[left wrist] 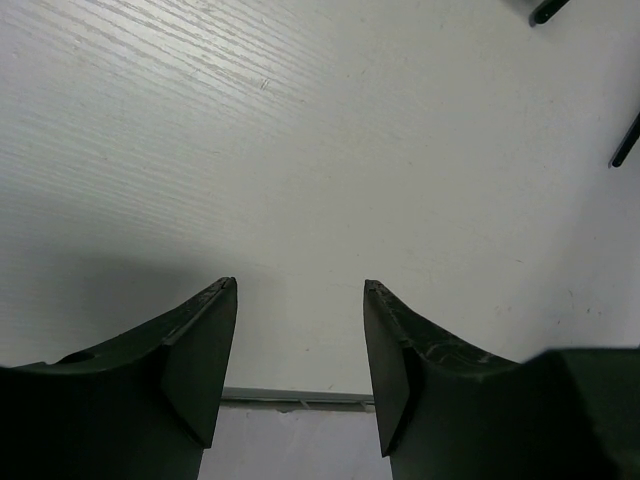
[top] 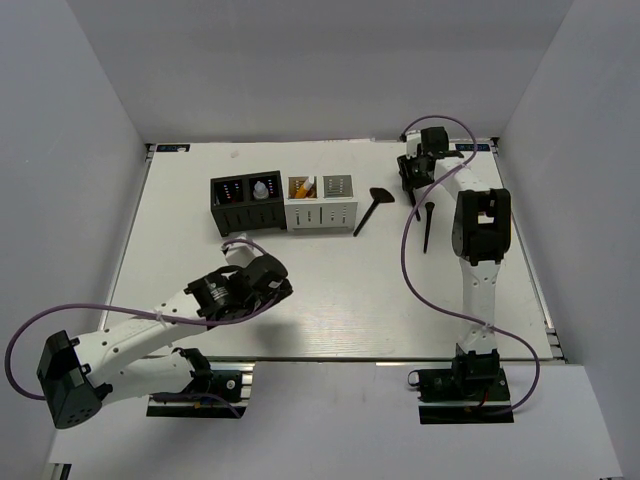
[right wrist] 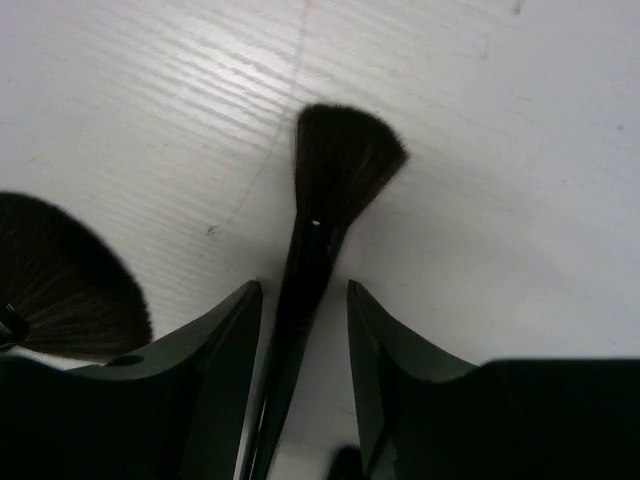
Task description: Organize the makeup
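Note:
A black fan brush [right wrist: 345,155] lies on the white table, its handle running back between the fingers of my right gripper [right wrist: 303,285]. The jaws stand open on either side of the handle, with a gap on the right. A second fan brush head [right wrist: 60,270] shows at the left. From above, the right gripper [top: 412,185] is at the back right, between a fan brush [top: 368,213] and a thin black brush [top: 428,228]. My left gripper [left wrist: 300,283] hangs open over bare table [left wrist: 300,150], empty. Red lip sticks [top: 232,190] and a clear bottle [top: 262,190] stand in the black organizer [top: 240,215].
A white organizer [top: 322,213] stands next to the black one, with an orange tube [top: 300,187] in its left slot. White walls close in the table on three sides. Two black brush ends [left wrist: 545,10] [left wrist: 625,150] show at the top right of the left wrist view.

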